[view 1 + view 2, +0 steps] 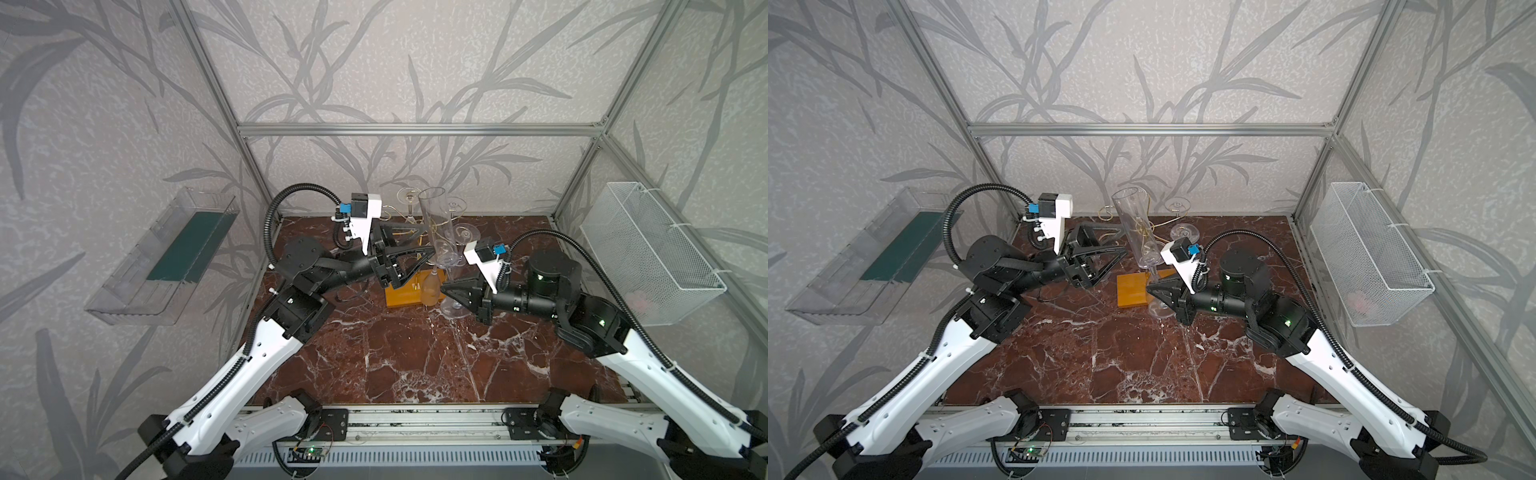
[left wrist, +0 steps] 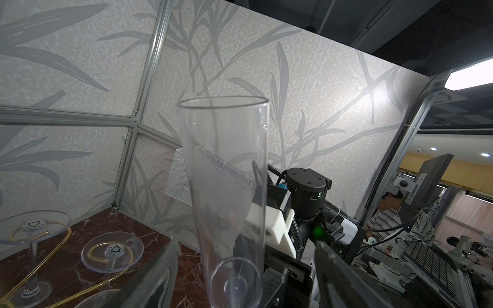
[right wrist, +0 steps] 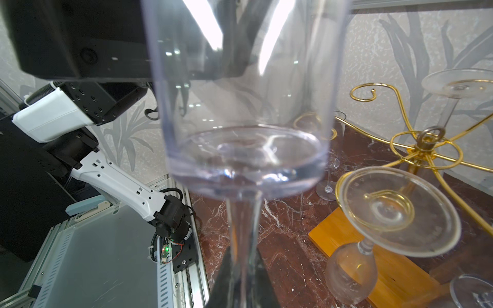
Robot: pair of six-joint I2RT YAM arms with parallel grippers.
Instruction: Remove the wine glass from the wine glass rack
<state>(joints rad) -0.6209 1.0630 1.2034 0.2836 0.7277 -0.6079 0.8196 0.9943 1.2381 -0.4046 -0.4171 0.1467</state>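
1. Position: the wine glass point(image 1: 436, 224) is held mouth-up in front of the wine glass rack point(image 1: 403, 297), apart from its gold wire arms. Its foot is well clear of the marble tabletop point(image 1: 415, 353).
2. The right end effector point(image 1: 446, 289) is closed narrow on the stem, just under the bowl, reaching in level from the right. The right wrist view shows the stem running down between its dark jaw tips.
3. The left end effector point(image 1: 428, 239) is spread wide and holds nothing. Its fingers point(image 2: 160, 272) flank the lower bowl, with gaps on both sides in the left wrist view.
4. Key relation: the glass's long axis is near vertical, leaning slightly, and crosses the right jaws at roughly a right angle. The right arm carries it alone. Judging from this, the left arm must close on the bowl to take hold of it.
5. Look: a tall, narrow, clear flute, empty, with a thin stem and a round flat foot. Its walls look smooth and slippery.
6. Other hanging glasses point(image 3: 397, 210) sit upside down in the curls close behind, so any swing backward risks a knock.
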